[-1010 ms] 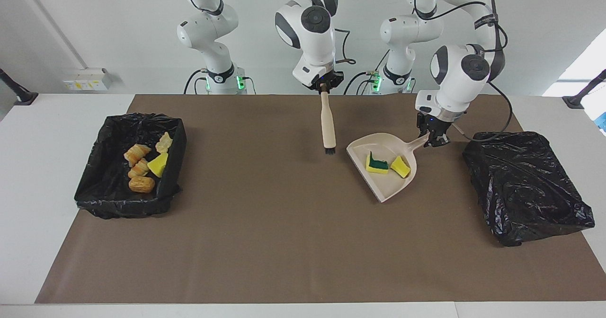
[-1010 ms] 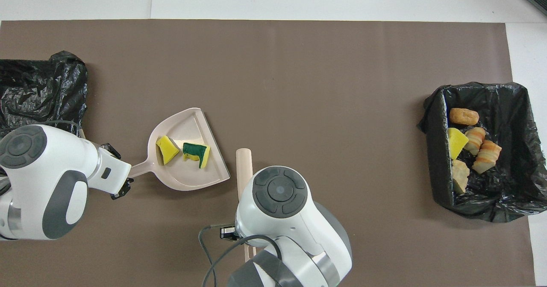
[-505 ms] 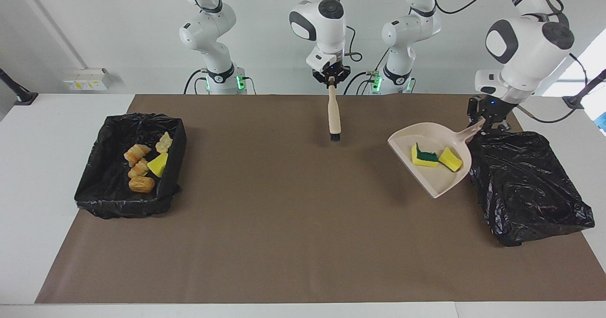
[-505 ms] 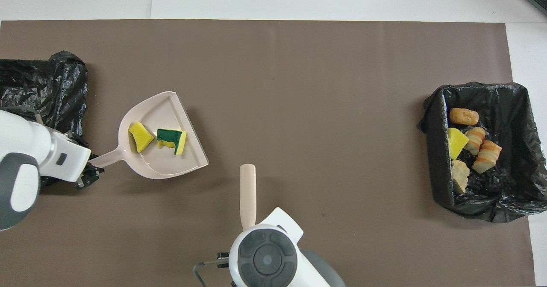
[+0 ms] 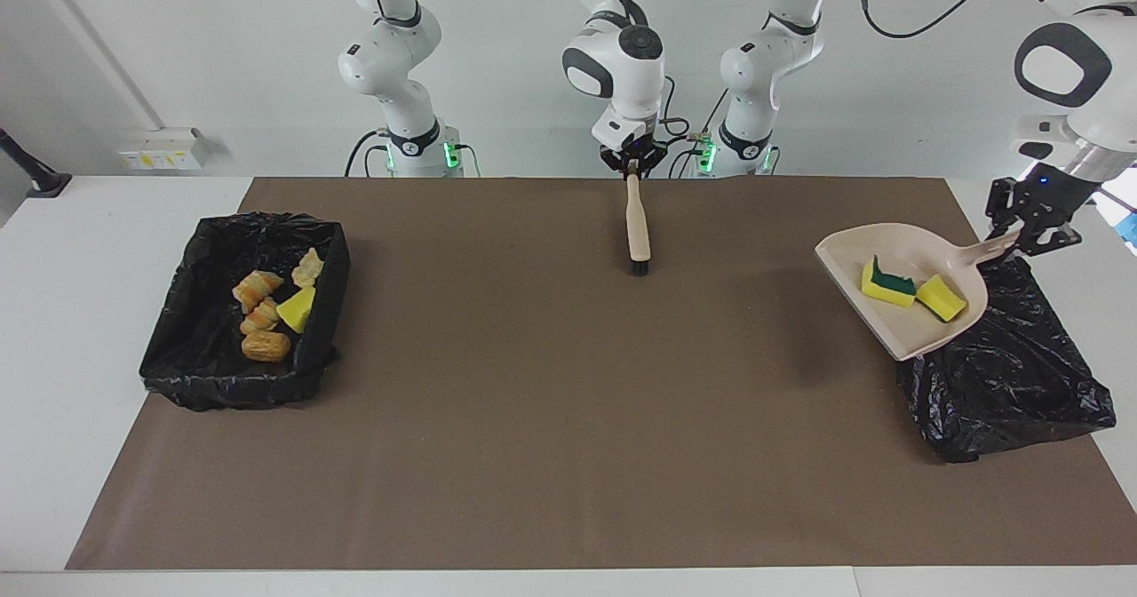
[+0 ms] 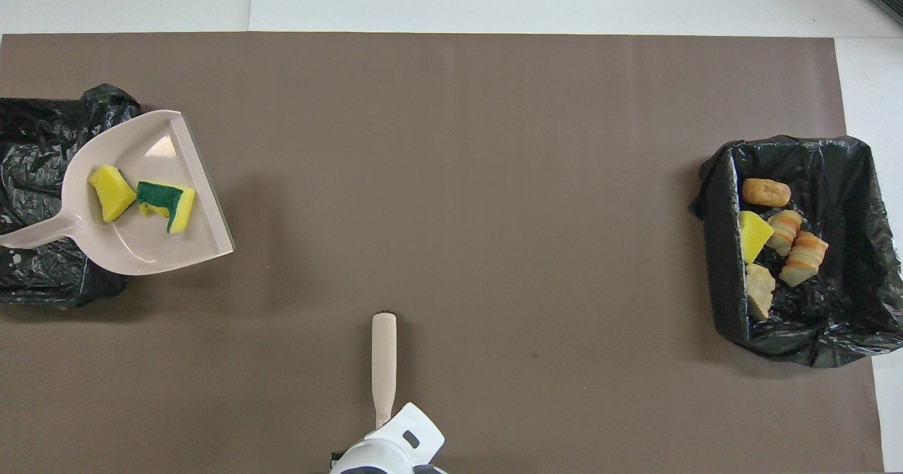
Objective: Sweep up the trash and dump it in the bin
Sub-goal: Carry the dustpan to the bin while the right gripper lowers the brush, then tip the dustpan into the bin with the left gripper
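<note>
Yellow sponge chunks (image 5: 915,290) sit loose in our dustpan (image 5: 897,313), left gripper (image 5: 1035,224) clamped on its handle over the black bin (image 5: 1021,384); early tilt spills them beside it; right gripper (image 5: 632,167) grips the brush (image 5: 638,233).

Two yellow sponge chunks (image 5: 915,288) in raised dustpan (image 5: 888,317); rest in bin (image 5: 222,375).

— What are the arms made of?
— Glossy white rounded shells with dark grey joint caps, black cables looping along them.
— And the bases?
— Green lights glow there.
</note>
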`<action>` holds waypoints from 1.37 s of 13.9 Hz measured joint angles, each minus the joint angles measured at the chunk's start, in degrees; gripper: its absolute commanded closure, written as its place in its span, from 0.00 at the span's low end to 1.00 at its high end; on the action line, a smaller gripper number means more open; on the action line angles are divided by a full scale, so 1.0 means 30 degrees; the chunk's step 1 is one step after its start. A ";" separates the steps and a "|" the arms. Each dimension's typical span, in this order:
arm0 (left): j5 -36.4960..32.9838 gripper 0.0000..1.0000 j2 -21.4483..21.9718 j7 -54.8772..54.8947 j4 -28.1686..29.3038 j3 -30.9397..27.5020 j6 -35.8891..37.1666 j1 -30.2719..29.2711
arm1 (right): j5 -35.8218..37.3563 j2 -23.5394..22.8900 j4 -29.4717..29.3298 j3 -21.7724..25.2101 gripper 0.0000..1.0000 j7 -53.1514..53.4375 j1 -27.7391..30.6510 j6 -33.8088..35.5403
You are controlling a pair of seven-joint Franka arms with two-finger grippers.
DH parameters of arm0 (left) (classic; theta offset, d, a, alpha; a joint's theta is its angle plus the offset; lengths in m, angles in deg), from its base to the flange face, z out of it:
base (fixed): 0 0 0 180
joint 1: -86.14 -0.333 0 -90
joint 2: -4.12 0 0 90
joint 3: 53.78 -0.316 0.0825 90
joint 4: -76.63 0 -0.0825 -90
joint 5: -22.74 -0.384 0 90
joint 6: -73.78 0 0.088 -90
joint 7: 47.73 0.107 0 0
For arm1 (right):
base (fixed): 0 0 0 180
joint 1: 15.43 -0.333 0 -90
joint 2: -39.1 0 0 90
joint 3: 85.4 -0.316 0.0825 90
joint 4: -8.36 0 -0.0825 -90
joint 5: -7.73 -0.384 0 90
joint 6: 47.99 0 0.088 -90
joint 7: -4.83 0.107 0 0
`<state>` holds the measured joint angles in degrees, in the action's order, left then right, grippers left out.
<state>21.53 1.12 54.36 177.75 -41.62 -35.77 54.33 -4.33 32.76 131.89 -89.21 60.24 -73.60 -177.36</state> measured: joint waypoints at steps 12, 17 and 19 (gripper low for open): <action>-0.6091 1.00 -0.4035 0.5307 -0.4887 -0.0630 -0.3298 -0.2158 | 0.1563 0.0338 -0.6794 0.0391 0.00 -0.5016 0.4439 0.9043; -1.1783 1.00 -0.4078 0.0002 -0.4843 -0.0509 -0.3328 -0.0456 | 0.2526 0.0495 -0.9797 0.0597 0.00 -1.0639 0.7964 1.2734; -1.3352 1.00 -0.4136 -0.2023 -0.4803 -0.0491 -0.3251 0.0370 | 0.3128 0.0519 -1.0478 0.0761 0.00 -1.3541 0.9710 1.3267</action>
<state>-18.52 -11.28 48.29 163.34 -43.09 -45.53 55.44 5.06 34.32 100.46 -86.93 19.62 -44.47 -137.55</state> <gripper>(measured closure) 0.683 0.000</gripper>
